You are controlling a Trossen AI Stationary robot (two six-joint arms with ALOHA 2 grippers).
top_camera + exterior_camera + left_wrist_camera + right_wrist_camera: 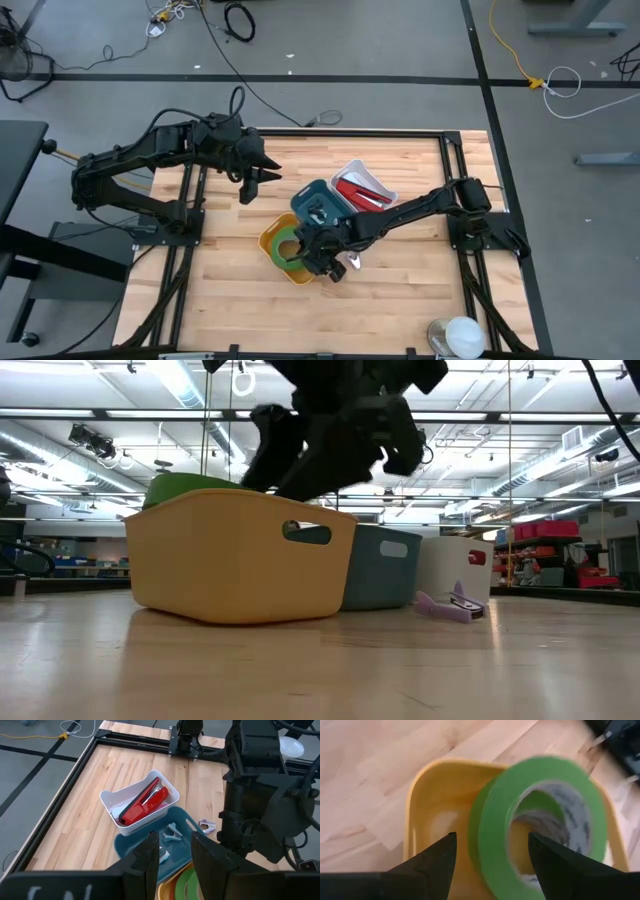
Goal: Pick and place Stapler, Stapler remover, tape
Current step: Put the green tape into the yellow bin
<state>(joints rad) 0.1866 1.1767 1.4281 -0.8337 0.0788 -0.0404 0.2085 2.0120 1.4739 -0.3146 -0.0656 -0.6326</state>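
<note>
— One roll of green tape is what matters here. It sits in the yellow bin, leaning against the wall and poking above the rim.

— How would it handle?

— Light and stiff, I'd judge: a rigid ring with a hollow core. The outer face looks smooth, so pinching across the band, one finger inside the core and one outside, seems safer than squeezing its flat sides.

— Is the right gripper holding it?

— No. Its fingers are spread apart with the roll beyond them, just over the bin's right edge.

— And the rest?

— The red stapler lies in the white bin at the far right. The blue bin between them holds a small grey clawed tool. A purple staple remover lies on the table, just right of the bins.

— The left gripper?

— Waiting above the table's far left, fingers apart, carrying nothing.
</note>
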